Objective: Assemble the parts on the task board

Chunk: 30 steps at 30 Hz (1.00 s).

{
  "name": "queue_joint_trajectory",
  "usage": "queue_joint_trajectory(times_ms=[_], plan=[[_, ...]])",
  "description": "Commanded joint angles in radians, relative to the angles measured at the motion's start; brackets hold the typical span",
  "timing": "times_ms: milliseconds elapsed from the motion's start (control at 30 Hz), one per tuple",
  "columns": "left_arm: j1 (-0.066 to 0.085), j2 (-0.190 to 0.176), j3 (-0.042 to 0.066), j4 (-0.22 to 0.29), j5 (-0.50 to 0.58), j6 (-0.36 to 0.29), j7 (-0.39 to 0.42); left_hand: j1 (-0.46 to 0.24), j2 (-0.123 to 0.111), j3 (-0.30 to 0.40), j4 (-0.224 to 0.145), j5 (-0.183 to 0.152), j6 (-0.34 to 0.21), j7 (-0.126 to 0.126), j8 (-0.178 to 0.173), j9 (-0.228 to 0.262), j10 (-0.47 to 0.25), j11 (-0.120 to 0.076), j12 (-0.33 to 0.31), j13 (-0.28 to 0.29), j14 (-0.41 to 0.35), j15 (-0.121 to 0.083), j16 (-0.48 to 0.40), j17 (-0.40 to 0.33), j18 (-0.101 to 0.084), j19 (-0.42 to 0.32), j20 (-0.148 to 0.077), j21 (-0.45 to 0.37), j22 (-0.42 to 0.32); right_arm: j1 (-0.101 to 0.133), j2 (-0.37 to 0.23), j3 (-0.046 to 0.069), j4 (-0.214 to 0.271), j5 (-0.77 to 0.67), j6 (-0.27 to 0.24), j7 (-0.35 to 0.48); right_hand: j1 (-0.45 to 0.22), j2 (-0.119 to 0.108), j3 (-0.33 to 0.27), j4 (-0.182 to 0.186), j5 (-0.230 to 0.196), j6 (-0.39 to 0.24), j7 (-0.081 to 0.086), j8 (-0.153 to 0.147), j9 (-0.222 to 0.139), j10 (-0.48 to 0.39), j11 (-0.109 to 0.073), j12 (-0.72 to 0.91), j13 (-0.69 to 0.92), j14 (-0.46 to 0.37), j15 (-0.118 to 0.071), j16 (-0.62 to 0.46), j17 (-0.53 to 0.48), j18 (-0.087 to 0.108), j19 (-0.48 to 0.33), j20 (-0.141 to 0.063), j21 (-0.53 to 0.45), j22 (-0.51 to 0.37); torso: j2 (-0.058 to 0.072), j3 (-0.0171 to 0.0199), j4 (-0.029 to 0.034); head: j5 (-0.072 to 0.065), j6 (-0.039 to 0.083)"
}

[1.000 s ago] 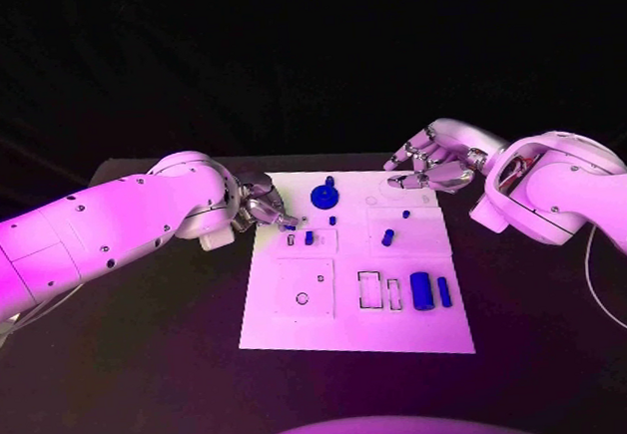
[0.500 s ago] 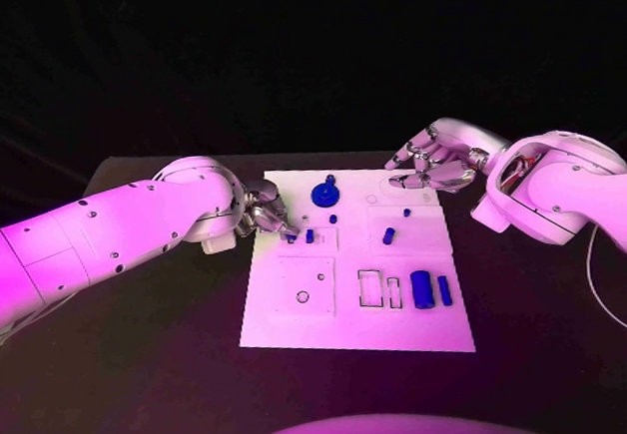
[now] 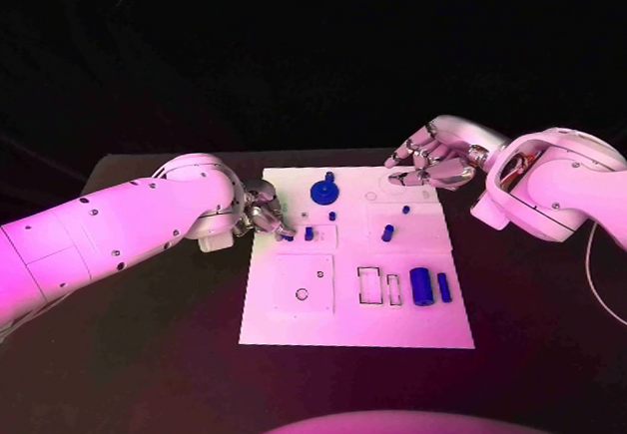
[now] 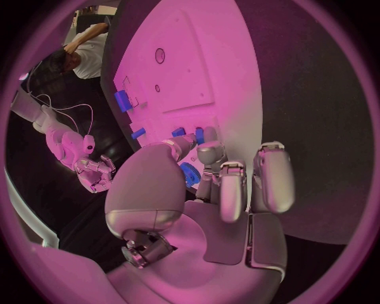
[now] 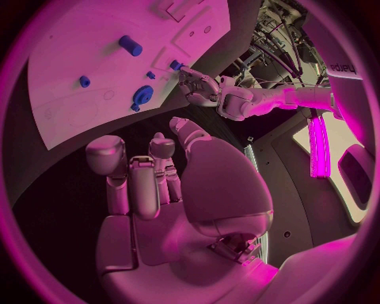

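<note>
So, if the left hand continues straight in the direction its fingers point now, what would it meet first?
Probably the white task board, just beyond the fingertips of the left hand. In the left wrist view it lies right ahead of them, though the depth is hard to judge.

two smooth white arms dotted with small dark screws, ending in the silver segmented left hand (image 3: 263, 216) and right hand (image 3: 428, 167).

1. Task board (image 3: 310, 322): one, white.
2. Blue parts: eight, I think.
   - One round disc (image 3: 325, 193) at the board's 12 o'clock.
   - One thick cylinder (image 3: 422, 288) and one slim bar (image 3: 443, 289) at 4 o'clock.
   - Five small pegs (image 3: 387, 236); the one at 10 o'clock is half hidden.
3. Hands: two, left hand (image 3: 263, 212) and right hand (image 3: 428, 166).
</note>
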Motion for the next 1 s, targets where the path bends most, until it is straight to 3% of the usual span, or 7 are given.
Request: queue_joint_trajectory(times_ms=[33,567,667,767,1000], plan=[[-0.003,0.000,-0.003,0.000,-0.019,0.026,-0.033,0.007,0.002,0.132,-0.133,0.003,0.008,-0.002,-0.001,0.001,0.007,0.002,0.006,0.001,0.107,-0.005,0.002,0.263,-0.009,0.004,0.001,0.001,0.061,-0.001,0.001,0.000,0.000,-0.002,0.011,0.001,0.006,-0.001,0.004,0.003,0.003,0.005,-0.001,0.004,-0.001,-0.008,0.001,-0.003,0.000,0.056,-0.008,-0.005,0.022,0.002,-0.008,0.001,-0.003,0.000,-0.001,-0.0001,0.0002,0.001,-0.001],[-0.003,0.008,-0.003,-0.001,-0.020,0.042,-0.036,0.004,-0.001,0.135,-0.136,0.008,0.013,-0.003,-0.001,0.002,0.012,0.002,0.011,0.007,0.107,-0.005,0.002,0.263,-0.010,0.005,0.000,0.003,0.063,-0.002,0.001,0.000,0.001,-0.002,0.014,0.002,0.004,-0.002,0.004,0.005,0.003,0.005,-0.001,0.004,-0.001,-0.007,0.001,-0.003,-0.001,0.056,-0.008,-0.005,0.022,0.002,-0.008,0.001,-0.004,-0.001,0.000,0.0006,0.0001,0.001,-0.003],[-0.003,0.012,-0.003,-0.002,-0.013,0.052,-0.043,-0.017,-0.014,0.132,-0.134,0.038,0.022,-0.005,-0.003,0.002,0.020,0.001,0.015,0.012,0.107,-0.005,0.002,0.263,-0.010,0.006,0.000,0.002,0.065,-0.002,0.001,0.000,0.001,-0.002,0.013,0.002,0.004,-0.002,0.004,0.005,0.003,0.005,0.000,0.004,-0.001,-0.007,0.001,-0.003,-0.001,0.056,-0.008,-0.005,0.022,0.002,-0.008,0.001,-0.004,-0.001,-0.001,0.0011,-0.0006,0.001,-0.005],[-0.003,0.016,-0.003,-0.002,-0.009,0.053,-0.051,-0.054,-0.021,0.119,-0.118,0.053,0.033,-0.009,-0.006,0.002,0.028,-0.001,0.021,0.020,0.107,-0.006,0.002,0.263,-0.010,0.007,0.000,0.003,0.067,-0.002,0.001,0.000,0.001,-0.002,0.013,0.002,0.002,-0.002,0.003,0.007,0.003,0.005,0.000,0.004,-0.001,-0.007,0.002,-0.003,-0.001,0.056,-0.007,-0.005,0.022,0.002,-0.008,0.001,-0.004,-0.001,-0.001,0.0010,-0.0009,0.001,-0.004],[-0.003,0.026,-0.003,-0.008,-0.006,0.051,-0.075,-0.136,-0.023,0.056,-0.063,0.050,0.059,-0.016,-0.014,0.000,0.044,-0.007,0.039,0.041,0.107,-0.010,0.002,0.263,-0.012,0.012,-0.003,0.010,0.075,-0.002,0.001,0.000,0.002,-0.002,0.012,0.001,0.000,-0.003,0.003,0.009,0.003,0.005,0.000,0.004,-0.001,-0.007,0.002,-0.002,0.000,0.056,-0.007,-0.005,0.022,0.002,-0.008,0.001,-0.004,-0.001,0.000,0.0013,-0.0003,-0.001,-0.006]])
